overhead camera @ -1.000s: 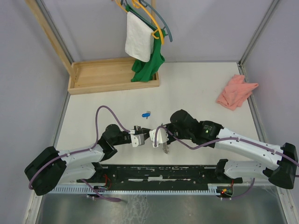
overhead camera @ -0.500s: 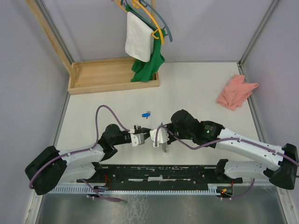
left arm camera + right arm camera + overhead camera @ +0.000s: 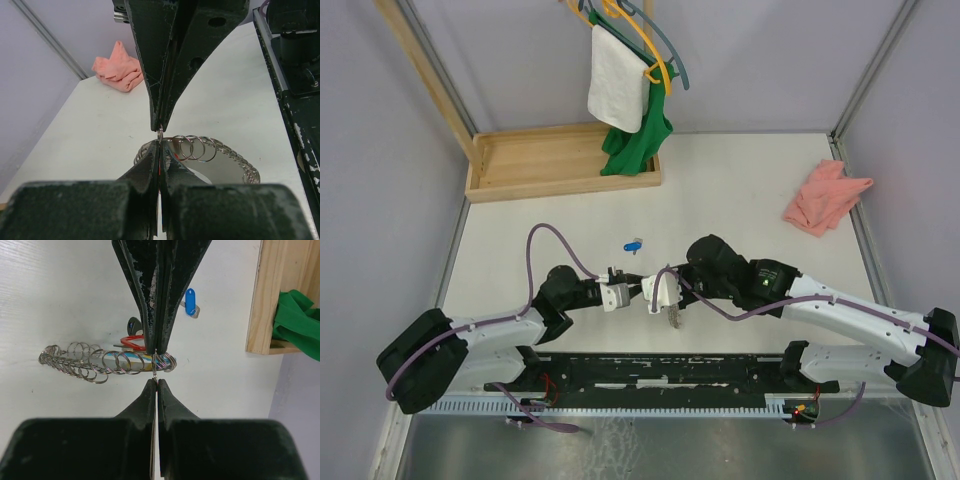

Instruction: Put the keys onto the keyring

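Two arms meet almost tip to tip low over the bench, both on the same ring.
The left fingers (image 3: 158, 150) are clenched on the keyring. Facing them, the right fingers (image 3: 156, 390) are clenched on the keyring (image 3: 156, 371), and its chain of rings (image 3: 85, 365) trails off to one side over the white bench (image 3: 740, 180). Just beyond the fingers the blue key (image 3: 634, 244) lies loose on the bench. Farther back, a wooden tray (image 3: 520, 185) sits at the left with a green cloth (image 3: 638, 140) hanging into it, and a pink cloth (image 3: 825, 197) lies at the right.
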Controlling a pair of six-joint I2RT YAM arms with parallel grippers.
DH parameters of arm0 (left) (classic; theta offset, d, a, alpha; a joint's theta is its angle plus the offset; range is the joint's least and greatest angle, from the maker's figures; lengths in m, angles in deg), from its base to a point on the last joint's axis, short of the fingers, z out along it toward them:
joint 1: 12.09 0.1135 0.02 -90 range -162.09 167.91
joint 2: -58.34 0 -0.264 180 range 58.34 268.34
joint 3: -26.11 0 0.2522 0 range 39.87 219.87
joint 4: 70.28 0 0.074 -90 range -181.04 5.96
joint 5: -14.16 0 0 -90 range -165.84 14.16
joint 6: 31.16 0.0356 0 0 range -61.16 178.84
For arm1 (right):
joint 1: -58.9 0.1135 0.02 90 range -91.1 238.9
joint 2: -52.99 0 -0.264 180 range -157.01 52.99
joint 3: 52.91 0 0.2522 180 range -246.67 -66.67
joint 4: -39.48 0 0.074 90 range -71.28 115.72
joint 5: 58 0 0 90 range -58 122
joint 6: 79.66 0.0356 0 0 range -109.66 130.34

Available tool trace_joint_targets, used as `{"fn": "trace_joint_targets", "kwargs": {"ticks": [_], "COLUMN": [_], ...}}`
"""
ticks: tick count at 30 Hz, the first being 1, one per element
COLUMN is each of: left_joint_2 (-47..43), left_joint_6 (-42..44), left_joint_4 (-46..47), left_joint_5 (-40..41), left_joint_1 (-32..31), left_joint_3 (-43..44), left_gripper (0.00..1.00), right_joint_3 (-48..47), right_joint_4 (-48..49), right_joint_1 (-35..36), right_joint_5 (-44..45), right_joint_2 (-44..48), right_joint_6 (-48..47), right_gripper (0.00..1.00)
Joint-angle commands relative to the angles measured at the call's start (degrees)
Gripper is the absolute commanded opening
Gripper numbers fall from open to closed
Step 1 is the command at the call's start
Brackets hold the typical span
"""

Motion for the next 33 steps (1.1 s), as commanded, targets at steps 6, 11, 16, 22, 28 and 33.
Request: {"fn": "trace_joint_targets", "kwargs": {"ticks": [6, 11, 16, 22, 28, 33], "left_joint_2": [1.4, 2.0, 1.5, 1.2, 1.8, 2.1], "left_joint_6": [-2.5, -3.2, -4.0, -4.8, -6.5, -8.1], "left_joint_4": [5.7, 6.3, 5.0, 3.2, 2.5, 0.9], "left_joint_5": [-1.9, -2.5, -2.9, -4.3, -6.0, -7.0], "left_joint_1": [-0.2, -0.2, -0.2, -0.3, -0.2, -0.2], "left_joint_3": [2.7, 2.8, 3.6, 4.7, 5.8, 7.1], "left_gripper": [0.03, 0.03, 0.03, 0.03, 0.03, 0.03], "right_joint_3": [-0.5, -0.4, -0.2, -0.9, -1.5, -1.7], "right_joint_4": [6.3, 6.6, 6.1, 4.8, 3.3, 2.5], "right_joint_1": [0.3, 0.4, 0.3, 0.4, 0.4, 1.0], "right_joint_5": [-4.0, -4.4, -4.8, -5.4, -6.3, -6.1], "right_joint_2": [1.4, 1.8, 1.4, 0.2, -1.0, -1.9], "right_joint_6": [1.9, 2.0, 1.5, 0.3, -1.3, -2.6], "right_gripper": [0.01, 0.01, 0.01, 0.01, 0.01, 0.01]}}
